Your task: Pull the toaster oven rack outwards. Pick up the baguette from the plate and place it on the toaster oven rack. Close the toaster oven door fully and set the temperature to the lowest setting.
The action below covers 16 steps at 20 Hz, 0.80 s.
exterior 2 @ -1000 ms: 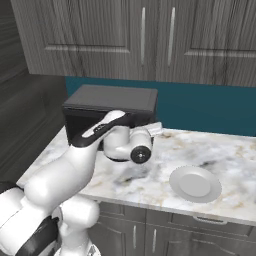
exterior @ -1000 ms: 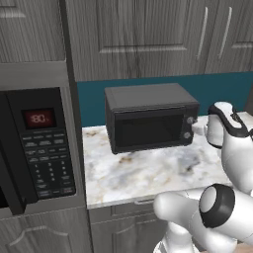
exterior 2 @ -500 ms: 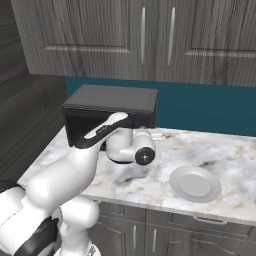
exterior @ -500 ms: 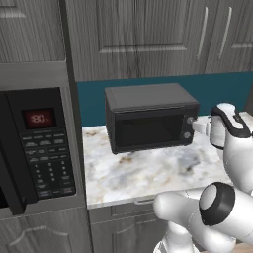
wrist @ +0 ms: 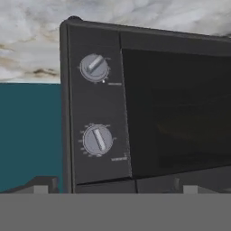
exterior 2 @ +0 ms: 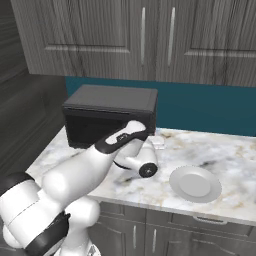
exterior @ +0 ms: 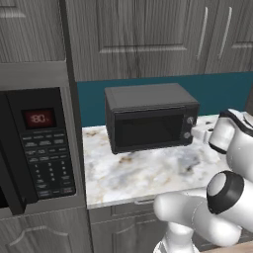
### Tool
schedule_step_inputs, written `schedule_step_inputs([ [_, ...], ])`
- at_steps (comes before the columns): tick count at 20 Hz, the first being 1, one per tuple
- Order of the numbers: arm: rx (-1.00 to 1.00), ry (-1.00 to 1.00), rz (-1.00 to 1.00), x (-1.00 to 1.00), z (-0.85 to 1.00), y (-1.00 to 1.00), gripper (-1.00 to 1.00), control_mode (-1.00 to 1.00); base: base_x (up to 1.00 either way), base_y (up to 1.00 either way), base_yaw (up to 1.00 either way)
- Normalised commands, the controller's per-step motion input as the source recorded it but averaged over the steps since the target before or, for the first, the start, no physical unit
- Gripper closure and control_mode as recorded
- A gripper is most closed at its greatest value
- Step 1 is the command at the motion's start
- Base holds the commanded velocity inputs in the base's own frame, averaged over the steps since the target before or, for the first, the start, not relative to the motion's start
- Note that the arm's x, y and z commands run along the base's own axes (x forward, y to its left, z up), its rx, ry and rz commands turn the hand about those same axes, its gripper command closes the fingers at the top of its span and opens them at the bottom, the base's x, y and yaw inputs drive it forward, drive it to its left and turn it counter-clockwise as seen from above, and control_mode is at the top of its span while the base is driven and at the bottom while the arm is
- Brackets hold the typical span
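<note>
The dark grey boxy toaster oven stands on the marble table with its glass door shut, its two round knobs lie directly ahead of the gripper, whose jaws stand wide and hold nothing.

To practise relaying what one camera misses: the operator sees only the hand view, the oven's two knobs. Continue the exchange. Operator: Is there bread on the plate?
Observer: No, the plate is bare, right of the oven.
Operator: What stands on the oven's other side?
Observer: A microwave with a red display.
Operator: Where is the gripper?
Observer: The gripper hovers open beside the oven's knob panel, above the counter.
</note>
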Motion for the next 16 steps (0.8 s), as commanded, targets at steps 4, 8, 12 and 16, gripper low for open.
schedule_step_inputs([
  [4,-0.01,-0.23,-0.02,0.07,-0.15,0.03,-1.00,-1.00,0.00,0.00,0.00],
  [8,-0.01,-0.13,-0.09,0.03,-0.03,0.18,-1.00,-1.00,0.00,0.00,0.00],
  [12,0.00,-0.01,-0.04,0.16,0.00,0.13,-1.00,-1.00,0.00,0.00,0.00],
  [16,0.00,0.00,-0.02,0.19,0.00,0.03,-1.00,-1.00,0.00,0.00,0.00],
])
